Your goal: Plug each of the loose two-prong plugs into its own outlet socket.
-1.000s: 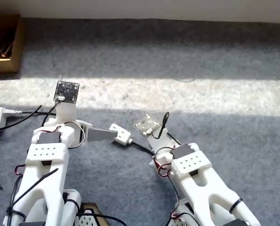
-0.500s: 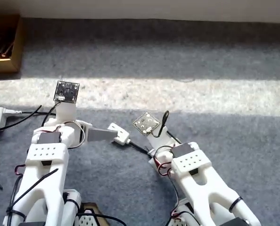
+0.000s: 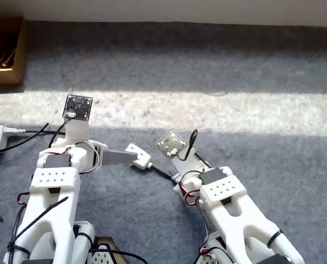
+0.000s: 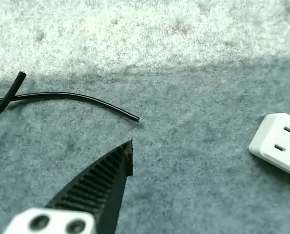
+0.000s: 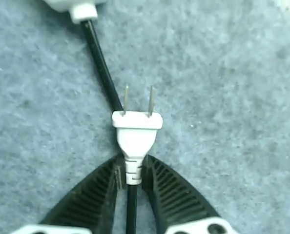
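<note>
Plug [image 5: 135, 127] over grey carpet [image 5: 233, 73]

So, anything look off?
A thin black cable stops in a bare end, no plug on it. Also, the right gripper pinches the white two-prong plug by its strain relief, not its body.

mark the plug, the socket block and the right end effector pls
white plug [image 5: 136, 127], right wrist view, on its flat body at the prongs' base.
socket block [image 4: 278, 141], left wrist view, on its slotted face.
right end effector [image 5: 133, 168], right wrist view, midway between its fingertips, at the plug's neck.
</note>
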Controlling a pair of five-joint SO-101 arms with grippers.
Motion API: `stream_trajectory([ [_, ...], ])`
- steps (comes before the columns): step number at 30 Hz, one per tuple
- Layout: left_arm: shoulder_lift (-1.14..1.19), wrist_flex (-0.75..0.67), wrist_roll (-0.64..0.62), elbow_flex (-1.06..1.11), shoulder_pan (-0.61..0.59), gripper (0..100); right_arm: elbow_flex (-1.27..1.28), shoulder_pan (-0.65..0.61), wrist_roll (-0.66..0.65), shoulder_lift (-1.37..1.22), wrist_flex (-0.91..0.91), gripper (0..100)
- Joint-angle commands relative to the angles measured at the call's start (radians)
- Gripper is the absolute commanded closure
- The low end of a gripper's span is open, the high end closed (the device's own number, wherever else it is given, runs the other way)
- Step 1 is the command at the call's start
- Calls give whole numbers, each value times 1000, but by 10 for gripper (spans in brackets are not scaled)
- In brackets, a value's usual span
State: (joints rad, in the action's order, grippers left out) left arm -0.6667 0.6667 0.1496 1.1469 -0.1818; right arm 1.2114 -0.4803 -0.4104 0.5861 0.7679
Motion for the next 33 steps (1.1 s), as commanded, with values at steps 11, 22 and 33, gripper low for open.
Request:
stream_trajectory([
  [11, -10, -11, -6, -102, 19, 387, -196, -51, 6, 134, 196, 991],
  [22, -10, 138, -6, -311, 18, 387, -694, -137, 92, 206, 512, 991],
  [33, -12, 250, -8, -460, 42, 387, -691, -265, 149, 1, 410, 991],
])
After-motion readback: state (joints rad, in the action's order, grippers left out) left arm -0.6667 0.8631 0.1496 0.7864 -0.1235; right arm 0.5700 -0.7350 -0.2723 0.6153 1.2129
